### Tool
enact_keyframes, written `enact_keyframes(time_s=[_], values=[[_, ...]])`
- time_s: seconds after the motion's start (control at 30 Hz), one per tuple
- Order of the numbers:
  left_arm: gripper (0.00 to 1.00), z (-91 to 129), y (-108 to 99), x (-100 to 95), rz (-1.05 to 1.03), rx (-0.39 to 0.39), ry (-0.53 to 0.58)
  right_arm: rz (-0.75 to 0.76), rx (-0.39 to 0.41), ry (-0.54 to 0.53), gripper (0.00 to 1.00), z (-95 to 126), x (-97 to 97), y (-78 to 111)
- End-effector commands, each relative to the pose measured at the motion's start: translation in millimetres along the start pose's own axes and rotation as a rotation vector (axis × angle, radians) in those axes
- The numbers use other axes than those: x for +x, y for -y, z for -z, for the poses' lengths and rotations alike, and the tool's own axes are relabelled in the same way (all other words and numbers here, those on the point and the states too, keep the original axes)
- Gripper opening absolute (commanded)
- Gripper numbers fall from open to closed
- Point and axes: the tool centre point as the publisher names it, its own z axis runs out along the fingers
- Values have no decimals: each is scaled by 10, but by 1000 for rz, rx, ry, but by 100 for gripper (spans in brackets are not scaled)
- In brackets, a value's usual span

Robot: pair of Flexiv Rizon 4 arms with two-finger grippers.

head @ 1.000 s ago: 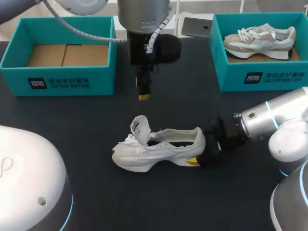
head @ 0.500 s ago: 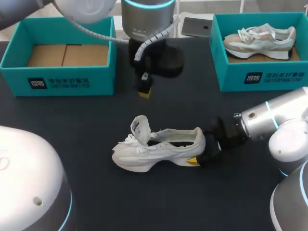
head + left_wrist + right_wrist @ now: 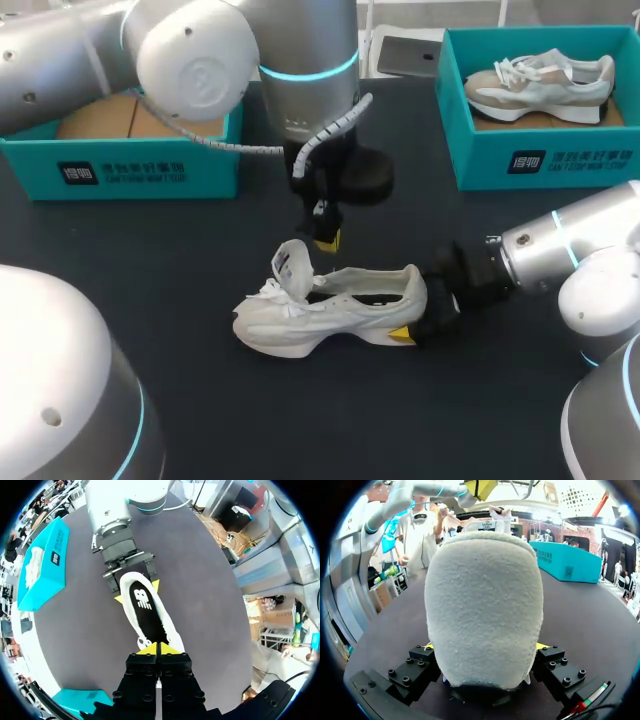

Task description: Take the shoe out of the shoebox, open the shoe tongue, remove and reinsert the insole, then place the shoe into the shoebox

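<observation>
The white shoe (image 3: 330, 310) lies on its sole in the middle of the dark tabletop (image 3: 300, 420), toe to the left and heel to the right. Its tongue (image 3: 292, 268) stands pulled up, and the dark insole (image 3: 145, 605) shows inside. The right tool (image 3: 485, 647) clamps the heel, one yellow tip on each side. The left tool (image 3: 327, 240) hangs just above the shoe's far side near the tongue, its tips pressed together and holding nothing. A teal shoebox (image 3: 120, 165) sits far left, and a second box (image 3: 540, 155) with another shoe (image 3: 540, 82) sits far right.
</observation>
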Motion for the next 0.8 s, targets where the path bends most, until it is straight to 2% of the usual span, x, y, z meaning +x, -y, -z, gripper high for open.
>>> enact_keyframes(time_s=[0.03,0.43,0.5,0.57,0.6,0.67,0.8], values=[[0,-95,70,-93,-7,-9,-19,-1,4,1,0,-4,0,2],[0,-95,70,-93,-7,-9,-19,-1,4,1,0,-4,0,2],[0,-182,115,-158,117,34,48,-1,4,1,0,-4,0,2],[0,-256,148,-216,222,102,35,-1,4,1,0,-4,0,2],[0,-295,160,-240,279,107,76,-1,4,1,0,-4,0,2],[0,-364,188,-259,333,142,80,-1,4,1,0,-4,0,2],[0,-523,314,-265,370,143,115,-1,4,1,0,-4,0,2]])
